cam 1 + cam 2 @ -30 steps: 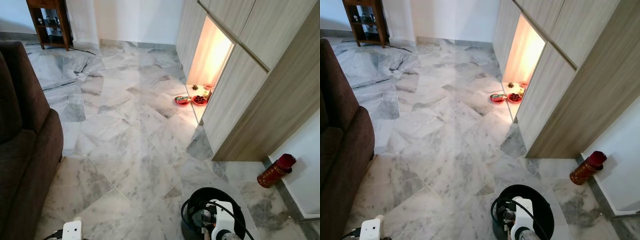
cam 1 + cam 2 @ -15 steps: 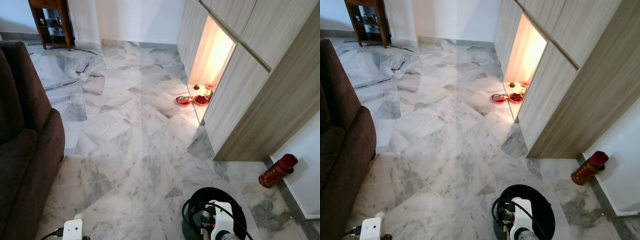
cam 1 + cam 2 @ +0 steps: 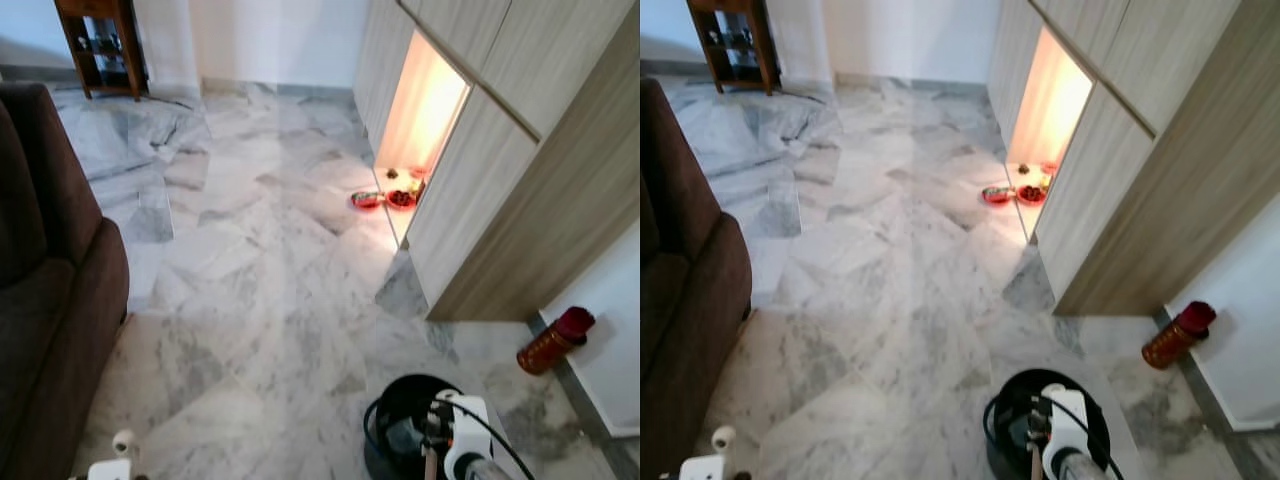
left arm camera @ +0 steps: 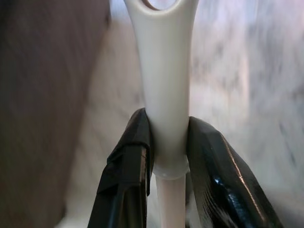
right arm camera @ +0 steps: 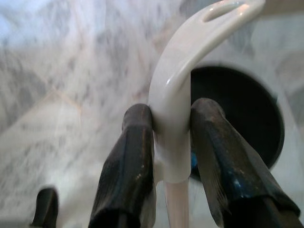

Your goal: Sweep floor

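In the left wrist view the left gripper [image 4: 167, 142] has its two black fingers [image 4: 128, 161] closed snugly on a white plastic handle [image 4: 166, 71], one finger pressed to each side of the narrow neck just above a collar where a thinner white shaft runs on. The handle widens toward an end with a hanging hole at the frame's edge. Behind it lie the marble floor [image 4: 247, 71] and the brown side of the sofa [image 4: 42, 95].

In the right wrist view the right gripper [image 5: 171, 128] likewise clamps a second white handle [image 5: 190, 52], a curved one with a slot near its tip; both fingers [image 5: 130, 156] touch its stem with no gap. Beyond it sits a black round bucket [image 5: 247, 118] on the floor.

From the head views, the black bucket [image 3: 400, 405] rests on the grey-veined marble floor [image 3: 260, 280] near the bottom edge, with the right arm's white wrist [image 3: 462, 445] above it. The left arm's white wrist [image 3: 105, 468] shows at the bottom left, beside the brown sofa [image 3: 50, 300]. To the right stands a wood-grain cabinet [image 3: 500, 170] with a lit niche [image 3: 425, 110], red bowls [image 3: 385, 199] at its foot. A red cylindrical container [image 3: 553, 341] stands upright by the white wall. A dark wooden shelf [image 3: 100, 45] stands far back.
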